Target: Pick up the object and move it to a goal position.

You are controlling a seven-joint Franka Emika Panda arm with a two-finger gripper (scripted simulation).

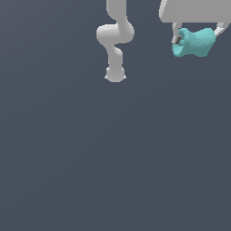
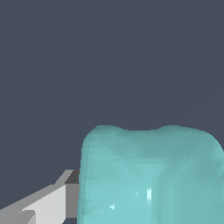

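Small teal lumpy block (image 1: 195, 43), smooth and matte, pinched in at the middle like a spool, sitting at about one o'clock in the exterior view, close to the upper edge. Lying roughly sideways, one lobe toward the exterior view's left and slightly lower, the other toward the exterior view's right and slightly higher. Held between the two pale fingers of the hand (image 1: 196, 36): one finger (image 1: 175, 34) pressed against the lobe on the exterior view's left, with a dark pad showing at the contact, the other finger (image 1: 219, 30) touching the lobe on the exterior view's right. Hand closed on the block, fingers set about as far apart as the block is long. Whether the block is touching the surface below or lifted clear of it, impossible to tell.

In the wrist view, teal block (image 2: 151, 175) filling the near part of the picture, double-humped outline against the plain background, a faint bright glint on its face. Beside it a pale grey finger (image 2: 43, 203) with a darker inner face against the block's side.

Just above the block, the light grey body of the hand (image 1: 194, 11), cut off by the frame. At about twelve o'clock, the white jointed arm (image 1: 115, 40), curving down to its round base (image 1: 115, 74). All around, a flat dark slate-blue counter (image 1: 113, 158), unmarked.
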